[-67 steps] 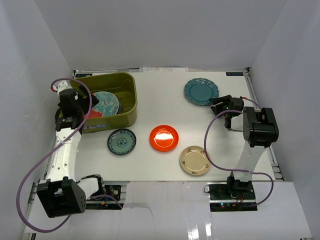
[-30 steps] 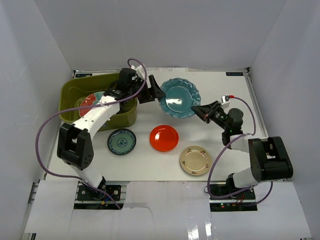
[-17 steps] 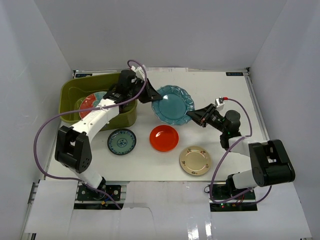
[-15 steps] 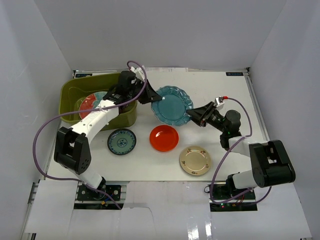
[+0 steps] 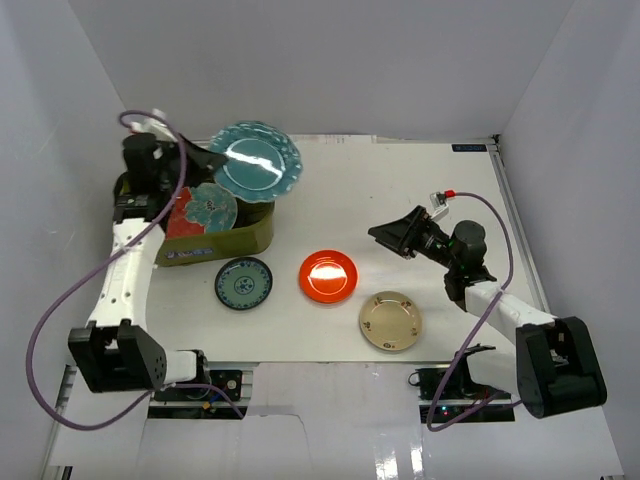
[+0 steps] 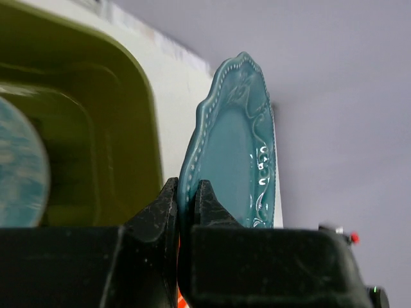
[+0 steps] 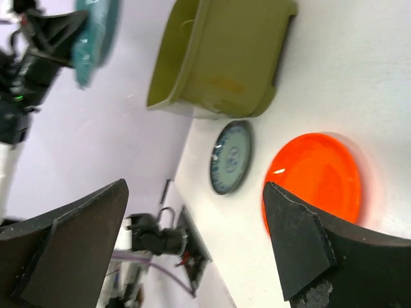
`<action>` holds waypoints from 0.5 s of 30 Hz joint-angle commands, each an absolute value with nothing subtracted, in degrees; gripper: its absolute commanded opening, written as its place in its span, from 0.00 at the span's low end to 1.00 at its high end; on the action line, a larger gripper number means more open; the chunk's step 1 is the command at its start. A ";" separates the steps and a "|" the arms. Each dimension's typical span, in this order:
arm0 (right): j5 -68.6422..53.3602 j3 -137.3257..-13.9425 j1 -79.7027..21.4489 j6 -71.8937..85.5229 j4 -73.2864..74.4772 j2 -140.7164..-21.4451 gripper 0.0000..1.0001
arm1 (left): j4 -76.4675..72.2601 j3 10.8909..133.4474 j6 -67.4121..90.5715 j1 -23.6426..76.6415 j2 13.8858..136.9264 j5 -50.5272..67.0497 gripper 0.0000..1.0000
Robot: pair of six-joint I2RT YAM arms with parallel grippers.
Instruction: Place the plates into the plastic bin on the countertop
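My left gripper (image 5: 206, 159) is shut on the rim of the scalloped teal plate (image 5: 254, 162), held tilted in the air over the back of the olive plastic bin (image 5: 228, 243). In the left wrist view the plate (image 6: 232, 154) stands on edge between the jaws of that gripper (image 6: 187, 194). A red plate with a teal flower (image 5: 205, 208) leans inside the bin. On the countertop (image 5: 420, 180) lie a small teal patterned plate (image 5: 244, 283), an orange-red plate (image 5: 329, 276) and a cream-gold plate (image 5: 390, 320). My right gripper (image 5: 386, 239) hangs open and empty right of the orange-red plate (image 7: 314, 176).
White walls close in the countertop on three sides. The bin (image 7: 218, 58) sits at the back left, and the small teal plate (image 7: 230, 157) lies just in front of it. Both arms' cables loop over the table edges.
The right gripper let go of the teal plate and opened wide. The left arm swung the plate from mid-table up and left, over the bin.
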State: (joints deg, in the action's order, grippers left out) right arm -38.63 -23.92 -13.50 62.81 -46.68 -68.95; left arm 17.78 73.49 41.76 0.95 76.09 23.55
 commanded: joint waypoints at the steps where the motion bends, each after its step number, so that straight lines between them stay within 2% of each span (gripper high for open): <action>1: -32.36 -26.01 -15.29 48.89 -32.28 -63.73 0.90 | 16.43 73.31 46.14 -8.07 69.44 27.68 0.00; 6: -30.06 -26.89 -16.79 42.81 -26.46 -61.79 0.88 | 16.09 66.02 45.97 -17.56 67.41 26.02 0.00; 15: -28.65 -28.04 -19.34 36.83 -21.18 -61.61 0.85 | 6.52 59.68 46.93 -20.13 75.93 25.49 0.00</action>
State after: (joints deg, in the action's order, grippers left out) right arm -29.78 -25.63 -18.72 40.88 -22.81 -62.54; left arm 17.12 59.13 43.66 -19.46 77.17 22.22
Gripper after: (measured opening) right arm 0.854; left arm 0.149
